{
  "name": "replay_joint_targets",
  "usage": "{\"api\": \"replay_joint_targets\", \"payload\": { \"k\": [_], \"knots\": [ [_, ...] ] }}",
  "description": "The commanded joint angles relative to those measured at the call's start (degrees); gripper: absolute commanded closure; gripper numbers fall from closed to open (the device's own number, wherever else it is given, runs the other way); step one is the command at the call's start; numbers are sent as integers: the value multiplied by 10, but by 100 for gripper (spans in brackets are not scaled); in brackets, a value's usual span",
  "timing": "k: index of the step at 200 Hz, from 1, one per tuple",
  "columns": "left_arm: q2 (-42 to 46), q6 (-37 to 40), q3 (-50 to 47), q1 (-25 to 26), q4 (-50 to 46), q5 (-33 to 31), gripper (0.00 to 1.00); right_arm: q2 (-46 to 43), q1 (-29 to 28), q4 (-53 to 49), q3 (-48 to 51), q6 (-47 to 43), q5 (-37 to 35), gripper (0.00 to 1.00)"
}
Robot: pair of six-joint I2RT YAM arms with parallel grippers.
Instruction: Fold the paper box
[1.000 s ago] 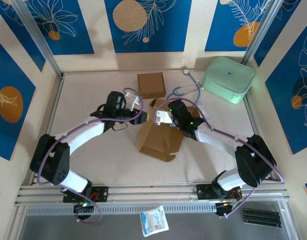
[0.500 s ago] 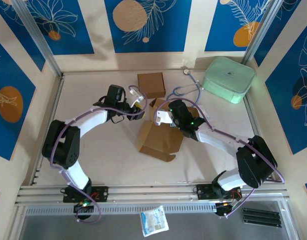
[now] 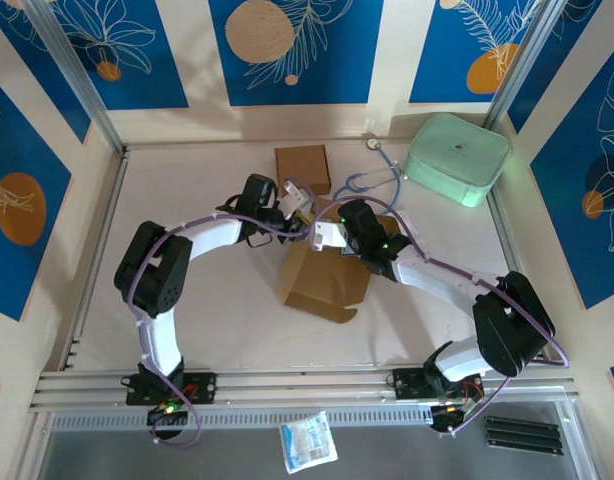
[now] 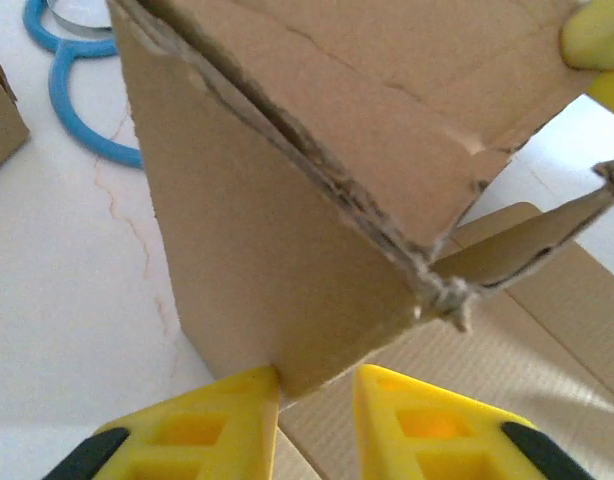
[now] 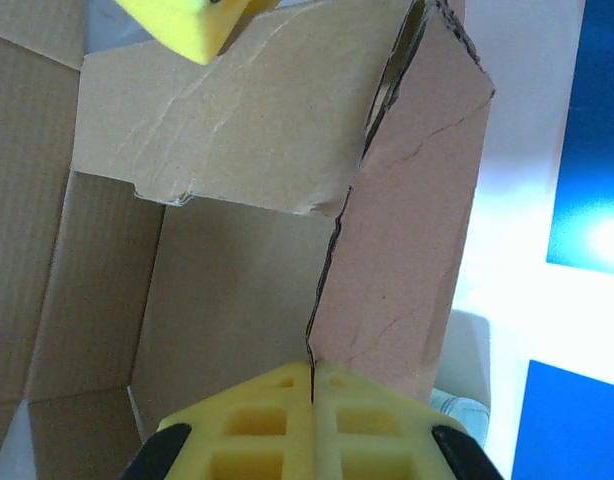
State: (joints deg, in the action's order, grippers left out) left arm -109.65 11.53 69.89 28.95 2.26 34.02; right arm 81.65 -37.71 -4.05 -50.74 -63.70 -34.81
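From above, the box [image 3: 322,272] sits mid-bench [image 3: 237,310]. Both arms hide its far edge, and the left fingers [image 3: 301,202] and right fingers [image 3: 320,236] are too small to read there.

On the left wrist, the left fingers [image 4: 317,388] stand narrowly apart. A box corner sits between them and touches one; whether it is gripped is unclear.

On the right wrist, the right fingers [image 5: 312,378] are pressed together on a box flap's edge.

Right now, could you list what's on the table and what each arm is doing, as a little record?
Being folded: paper box, half-formed, mid-table
Left gripper: fingers apart, straddling a panel corner
Right gripper: pinched shut on a flap edge
Far side: small folded box
Far right: mint case, blue stethoscope beside it
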Motion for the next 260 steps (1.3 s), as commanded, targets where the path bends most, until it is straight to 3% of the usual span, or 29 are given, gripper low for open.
{"api": "replay_joint_targets", "payload": {
  "k": [1,16,31,52,81,125,171,207,229,239,260],
  "knots": [
    [-19,-16,16,18,33,-13,76,-3,-5,-37,3,0,26,95],
    [-24,-33,16,27,46,-41,75,0,-4,-37,1,0,27,95],
    [-29,-47,12,35,63,-68,67,3,-4,-37,-1,0,26,95],
    [-37,-62,10,36,83,-83,68,3,-5,-39,-2,0,27,95],
    [-53,-85,20,37,97,-70,68,0,-5,-40,2,0,27,95],
    [-73,-115,31,37,119,-68,60,0,-4,-43,1,3,28,95],
    [-81,-140,42,40,120,-87,75,-2,-3,-45,1,3,27,95],
    [-71,-125,30,69,97,-228,94,-2,-3,-47,-1,5,27,95],
    [-69,-143,18,75,109,-269,99,-3,-3,-48,-2,6,27,95],
    [-71,-148,19,76,111,-269,97,-3,-4,-50,-4,7,27,95],
    [-75,-149,26,77,120,-242,77,-4,-4,-51,-4,6,28,95]
  ]
}}
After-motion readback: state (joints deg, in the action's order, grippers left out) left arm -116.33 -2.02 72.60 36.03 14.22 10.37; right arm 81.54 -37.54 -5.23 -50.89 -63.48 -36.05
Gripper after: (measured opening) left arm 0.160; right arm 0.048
